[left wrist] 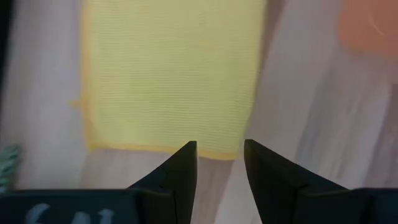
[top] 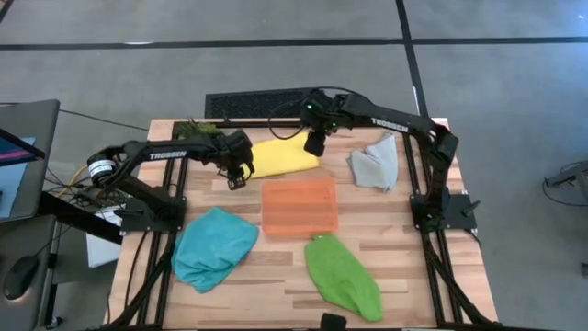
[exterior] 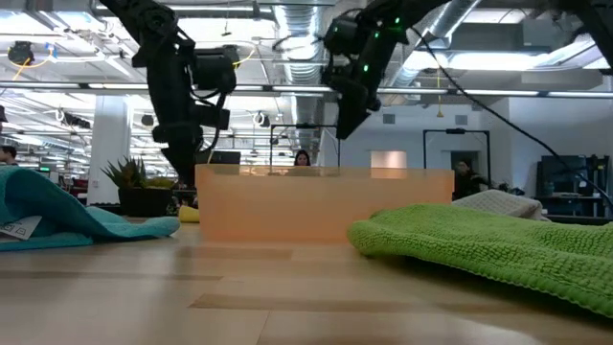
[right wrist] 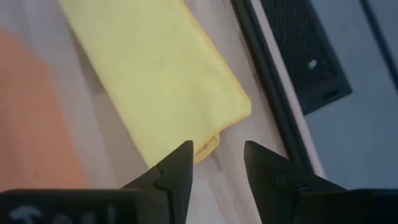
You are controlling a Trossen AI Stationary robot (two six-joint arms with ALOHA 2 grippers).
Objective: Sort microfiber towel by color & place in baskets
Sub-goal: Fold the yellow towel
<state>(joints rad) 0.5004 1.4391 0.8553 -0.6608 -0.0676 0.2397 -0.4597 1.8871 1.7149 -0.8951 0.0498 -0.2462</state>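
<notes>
Pale wooden planks form the surface [top: 386, 248]. A shallow orange tray [top: 299, 206] sits at its centre, empty. Soft rumpled towels lie around it: teal [top: 213, 246] toward the front-left corner, green [top: 344, 274] by the front edge, grey [top: 375, 163] right, a flat folded yellow towel [top: 278, 157] behind. Both pincers, left [top: 237, 176] and right [top: 314, 144], hover apart and empty over the yellow towel's opposite ends.
</notes>
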